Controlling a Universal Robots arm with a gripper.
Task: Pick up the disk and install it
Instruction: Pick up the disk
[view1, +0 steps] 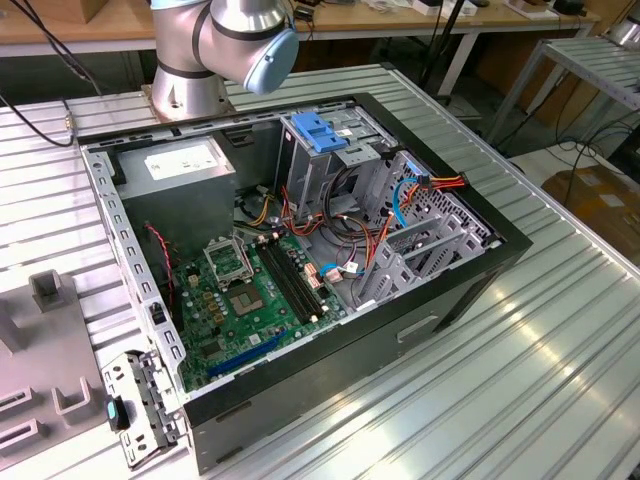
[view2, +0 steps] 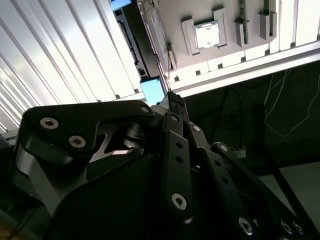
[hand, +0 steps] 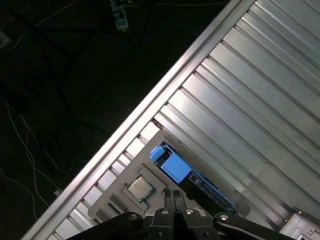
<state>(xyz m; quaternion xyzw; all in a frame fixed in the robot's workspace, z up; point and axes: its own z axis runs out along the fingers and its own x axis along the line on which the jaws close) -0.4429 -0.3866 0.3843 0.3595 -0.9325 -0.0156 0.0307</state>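
One arm (view1: 215, 40) is noted in the exterior view, its base and shoulder joint standing behind the open computer case (view1: 470, 270). Inside the case one bare blue bracket (view1: 315, 130) and one grey power-supply box (view1: 180, 170) are seen. In both wrist views one disk (hand: 185, 175) (view2: 134, 42) is shown on edge in the grey tray (hand: 112, 202), just beside one processor chip (hand: 141, 189). The gripper (hand: 174, 192) is pointed down at the tray. Its fingers are pressed together, nothing held. Contact with the disk cannot be told.
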